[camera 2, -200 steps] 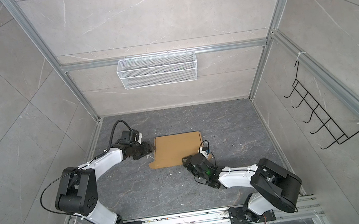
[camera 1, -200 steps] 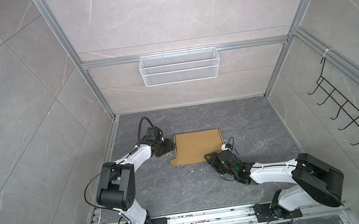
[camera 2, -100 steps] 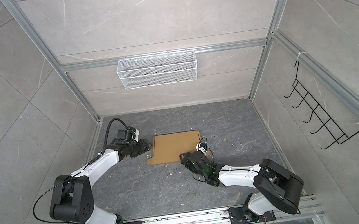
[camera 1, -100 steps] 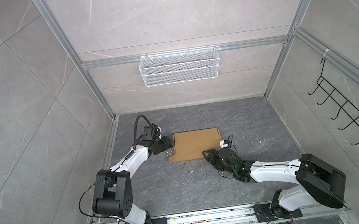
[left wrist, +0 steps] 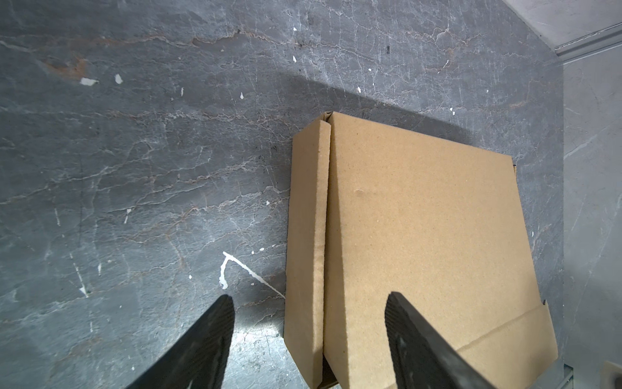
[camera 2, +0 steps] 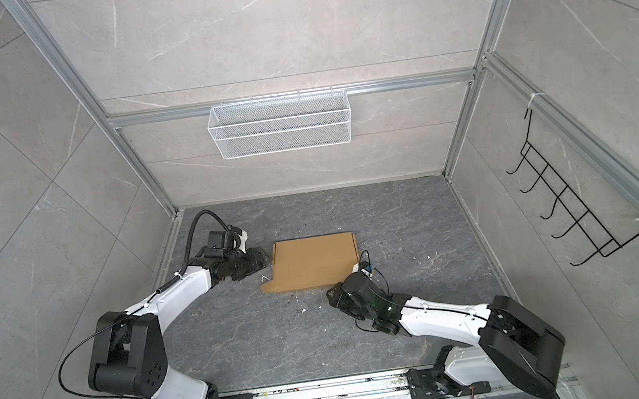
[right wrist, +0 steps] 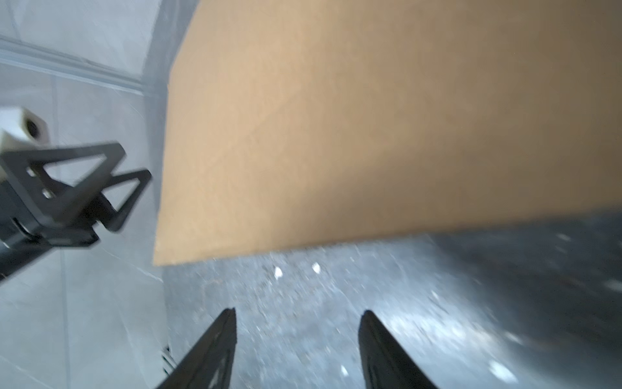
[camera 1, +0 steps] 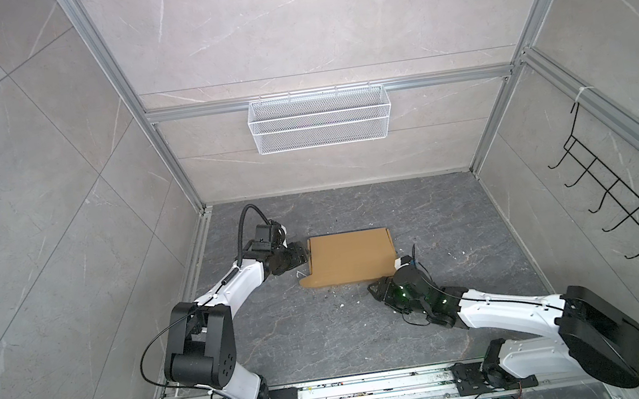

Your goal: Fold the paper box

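The paper box is a flat brown cardboard box lying shut on the dark floor, with a rounded tab sticking out at its front left corner. My left gripper is open at the box's left edge. In the left wrist view its fingers straddle the side wall and lid edge of the box without pinching them. My right gripper hangs open just off the front right corner, with only floor between its fingers. The box covers the upper part of the blurred right wrist view.
A white wire basket hangs on the back wall. A black hook rack is on the right wall. Aluminium rails with the arm bases run along the front. Small white flecks dot the floor by the box.
The left gripper has shifted slightly back along the box's left edge. The right gripper has slipped a little toward the front off the box corner, and its jaws have widened.
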You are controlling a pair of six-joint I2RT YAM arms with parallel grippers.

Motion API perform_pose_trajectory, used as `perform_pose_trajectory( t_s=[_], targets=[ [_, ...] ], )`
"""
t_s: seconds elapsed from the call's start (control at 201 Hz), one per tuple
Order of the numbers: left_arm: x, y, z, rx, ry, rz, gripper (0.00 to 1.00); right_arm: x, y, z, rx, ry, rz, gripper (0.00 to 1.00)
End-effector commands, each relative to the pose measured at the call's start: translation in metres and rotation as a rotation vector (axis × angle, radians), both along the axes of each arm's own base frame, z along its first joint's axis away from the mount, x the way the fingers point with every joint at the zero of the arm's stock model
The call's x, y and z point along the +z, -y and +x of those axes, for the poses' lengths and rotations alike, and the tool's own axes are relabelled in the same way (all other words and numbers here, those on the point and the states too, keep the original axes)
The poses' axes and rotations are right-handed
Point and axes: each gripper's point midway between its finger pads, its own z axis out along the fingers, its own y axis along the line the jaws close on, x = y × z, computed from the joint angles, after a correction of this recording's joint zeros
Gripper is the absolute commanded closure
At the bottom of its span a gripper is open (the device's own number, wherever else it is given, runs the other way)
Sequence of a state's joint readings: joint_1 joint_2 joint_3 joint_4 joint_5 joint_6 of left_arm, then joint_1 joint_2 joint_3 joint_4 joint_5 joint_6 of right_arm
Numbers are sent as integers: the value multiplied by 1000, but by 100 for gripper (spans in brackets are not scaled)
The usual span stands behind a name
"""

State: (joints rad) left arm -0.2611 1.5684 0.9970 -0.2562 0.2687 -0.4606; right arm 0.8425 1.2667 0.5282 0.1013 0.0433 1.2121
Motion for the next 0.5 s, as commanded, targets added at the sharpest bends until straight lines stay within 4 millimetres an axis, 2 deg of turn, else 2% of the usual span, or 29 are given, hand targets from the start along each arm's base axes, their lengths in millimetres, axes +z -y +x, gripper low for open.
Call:
perform_pose_trajectory(
  t_s=[0.0, 0.154, 0.264, 0.358, 0.493],
  targets=[
    [-2, 2, 3, -9, 6, -20, 27, 3, 13, -22, 172, -9, -181, 39],
    [-1, 3, 5, -2, 12, -27, 27, 38, 13, -26, 366, 52, -341, 38],
    [0, 1, 6, -5, 19, -10, 27, 65, 13, -18, 488, 63, -465, 37],
    [2, 0, 5, -16, 32, 6, 26, 87, 16, -2, 546, 95, -570, 36],
    [2, -3, 6, -21, 46, 31, 25, 98, 36, 40, 542, 79, -654, 36]
  ],
)
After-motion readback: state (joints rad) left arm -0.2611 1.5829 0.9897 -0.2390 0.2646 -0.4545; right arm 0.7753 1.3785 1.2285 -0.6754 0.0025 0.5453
